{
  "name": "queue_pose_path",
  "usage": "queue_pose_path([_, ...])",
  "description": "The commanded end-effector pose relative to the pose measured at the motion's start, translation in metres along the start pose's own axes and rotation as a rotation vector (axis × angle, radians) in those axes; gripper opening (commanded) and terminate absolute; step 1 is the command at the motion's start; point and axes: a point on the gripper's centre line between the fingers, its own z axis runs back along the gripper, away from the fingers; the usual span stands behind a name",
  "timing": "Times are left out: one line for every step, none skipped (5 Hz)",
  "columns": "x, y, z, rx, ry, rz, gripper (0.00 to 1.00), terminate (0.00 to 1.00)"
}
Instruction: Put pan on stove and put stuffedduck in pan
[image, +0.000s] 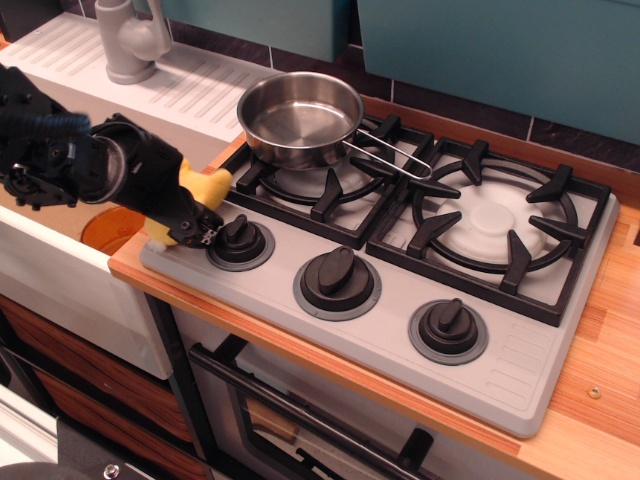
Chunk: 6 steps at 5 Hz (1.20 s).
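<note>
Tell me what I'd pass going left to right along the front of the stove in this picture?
gripper over the stuffedduck → left knob → middle knob → right knob

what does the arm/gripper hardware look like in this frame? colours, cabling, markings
The arm is black throughout, bulky and rounded, with a grey ring at one joint. Black cables bundle loosely along its upper side. The gripper is black too, tapering to short blocky fingers with small pale specks near the tip, possibly screws. No readable markings or labels.
</note>
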Motion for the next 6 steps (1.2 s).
queue_pose_path([0.012, -0.009, 0.003, -0.074, 0.069, 0.079, 0.0, 0.0])
queue_pose_path([0.017, -0.008, 0.015, -0.055, 0.106, 0.078, 0.0, 0.0])
queue_pose_path([0.028, 0.0, 0.033, -0.038, 0.14, 0.063, 0.0, 0.0])
queue_pose_path([0.046, 0.004, 0.051, -0.028, 0.168, 0.054, 0.0, 0.0])
queue_pose_path([0.066, 0.008, 0.063, -0.011, 0.182, 0.036, 0.0, 0.0])
queue_pose_path([0.084, 0.009, 0.066, -0.003, 0.193, 0.027, 0.0, 0.0])
